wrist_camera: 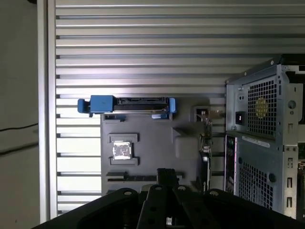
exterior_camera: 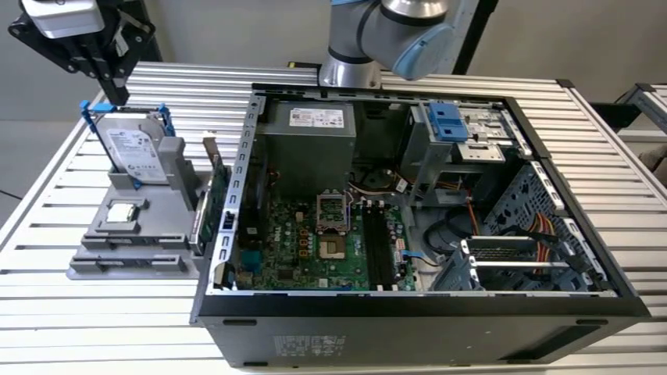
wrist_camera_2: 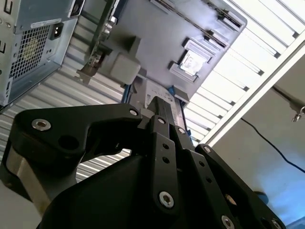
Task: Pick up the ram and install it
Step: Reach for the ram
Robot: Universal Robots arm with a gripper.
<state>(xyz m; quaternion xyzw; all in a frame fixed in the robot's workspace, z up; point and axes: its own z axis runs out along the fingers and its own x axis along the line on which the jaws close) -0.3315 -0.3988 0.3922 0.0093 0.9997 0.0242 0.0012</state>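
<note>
White labels on the drive (exterior_camera: 133,152) and PSU (exterior_camera: 315,117), print unreadable. The ram (wrist_camera: 138,177) looks to sit on edge in a slot of the grey fixture (exterior_camera: 156,234), at the end away from the drive; the gripper (exterior_camera: 112,94) hangs above the fixture, clear of the ram, jaws together on nothing. The arm (exterior_camera: 407,31) rises behind the open case (exterior_camera: 417,320) and reaches to the exterior view's left, fingers pointing down.

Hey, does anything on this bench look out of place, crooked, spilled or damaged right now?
Nothing stands out. The hard drive stands upright in the gray holder, the green card sits on edge beside the open computer case, and nothing looks spilled or broken. The claw hangs over the holder.
</note>
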